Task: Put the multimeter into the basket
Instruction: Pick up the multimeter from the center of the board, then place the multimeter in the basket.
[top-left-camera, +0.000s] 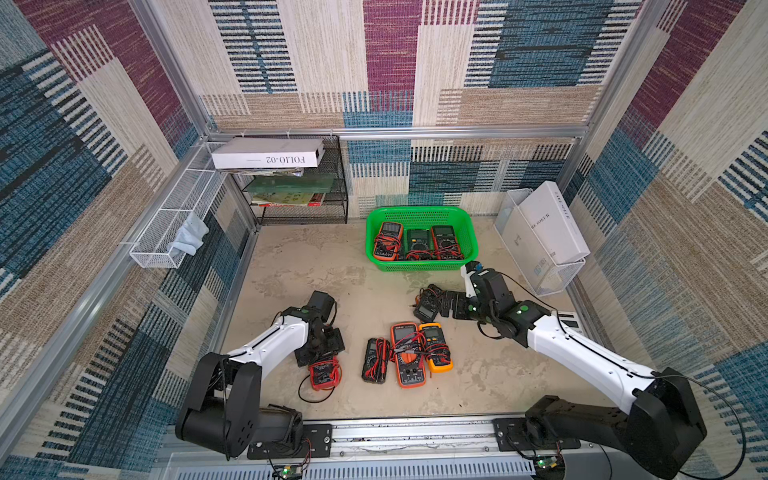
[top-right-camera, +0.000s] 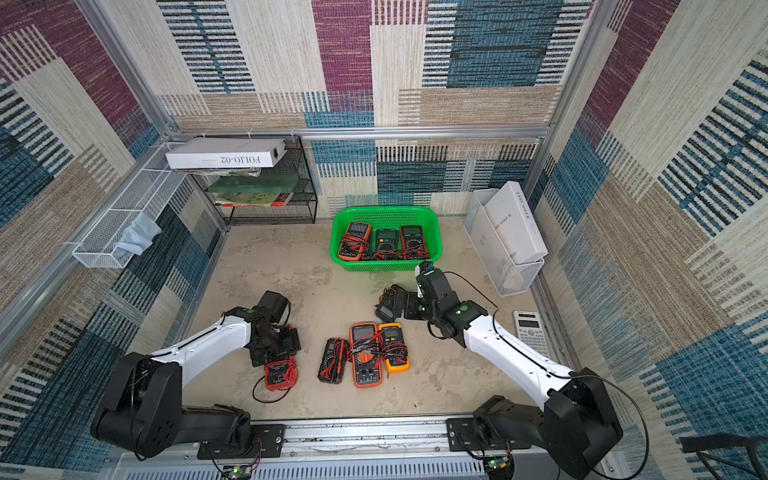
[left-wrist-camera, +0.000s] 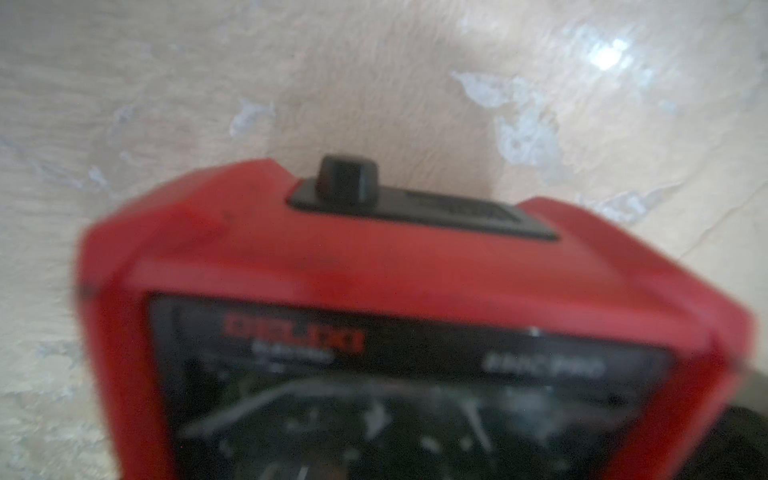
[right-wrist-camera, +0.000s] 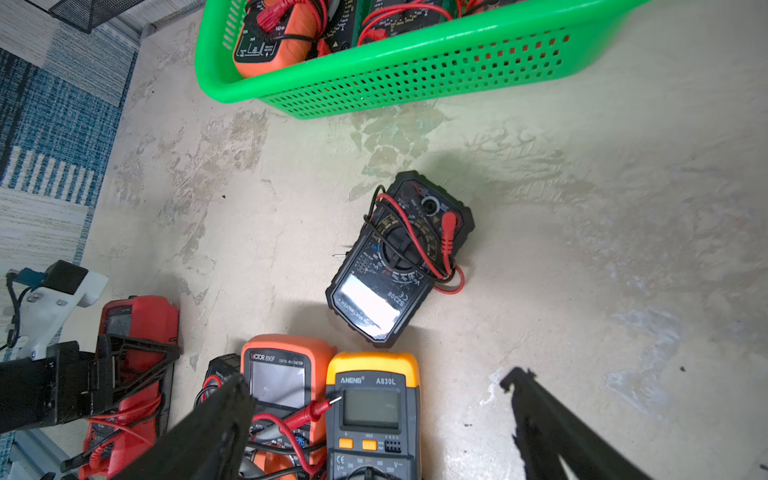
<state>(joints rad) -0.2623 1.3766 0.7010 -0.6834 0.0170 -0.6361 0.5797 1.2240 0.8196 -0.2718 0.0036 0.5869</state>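
Now left gripper (top-left-camera: 321, 353) sits low over red rectangular plastic multimeter (top-left-camera: 326, 374) on beige tabletop (top-left-camera: 498, 374), well apart from bright green perforated plastic basket (top-left-camera: 419, 266) at back. Jaws straddle case; whether pads bite, cannot tell. Centre grip across case width, trap looped red leads, lift straight. Right gripper (right-wrist-camera: 378, 376) gapes wide above small black multimeter (right-wrist-camera: 399, 257); keep paths apart. Three meters (top-left-camera: 417, 243) fill basket floor; room looks tight, release low.

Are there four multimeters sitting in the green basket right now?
No, in a top view the basket holds only three: an orange multimeter, a dark multimeter and a red multimeter.
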